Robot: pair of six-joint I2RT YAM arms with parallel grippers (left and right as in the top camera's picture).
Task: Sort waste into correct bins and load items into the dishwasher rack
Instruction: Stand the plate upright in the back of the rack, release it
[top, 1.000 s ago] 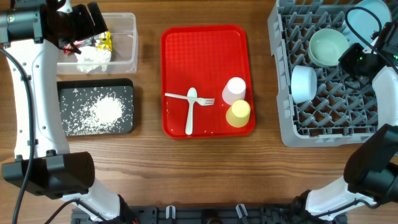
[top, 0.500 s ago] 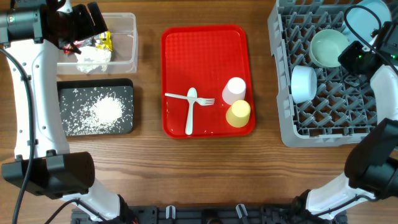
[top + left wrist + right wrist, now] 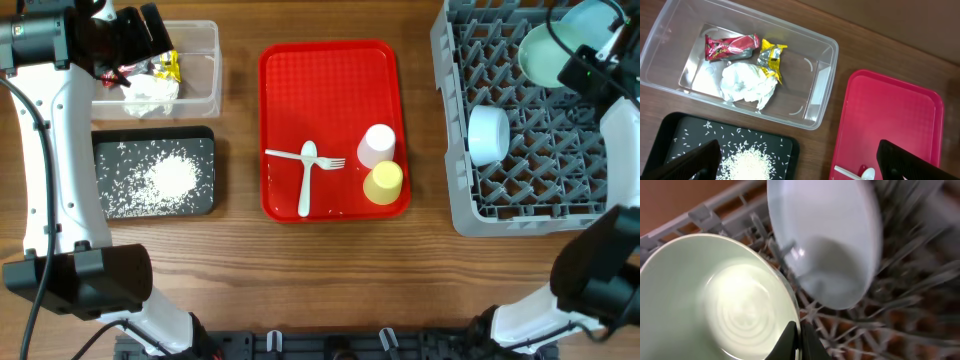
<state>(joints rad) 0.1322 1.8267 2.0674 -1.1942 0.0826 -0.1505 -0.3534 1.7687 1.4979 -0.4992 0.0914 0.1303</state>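
Observation:
My right gripper (image 3: 574, 70) (image 3: 800, 336) is shut on the rim of a pale green bowl (image 3: 543, 55) (image 3: 715, 300), held over the far right of the grey dishwasher rack (image 3: 458, 205). A light-blue plate (image 3: 592, 14) (image 3: 825, 235) stands just behind it, and a white bowl (image 3: 487, 134) lies on its side in the rack. My left gripper (image 3: 148, 30) (image 3: 799, 164) hangs open above the clear tub (image 3: 208, 60) (image 3: 822, 75), which holds the napkin (image 3: 747, 85) and wrappers (image 3: 730, 46). Rice (image 3: 165, 178) lies in the black tray (image 3: 205, 140).
The red tray (image 3: 330, 70) in the middle carries a white spoon (image 3: 306, 180), a fork (image 3: 320, 161), a pink cup (image 3: 377, 144) and a yellow cup (image 3: 383, 182). Bare wooden table runs along the front edge.
My right gripper has closed on the green bowl's rim and carried it toward the rack's far right corner, next to the plate. The left arm has not moved.

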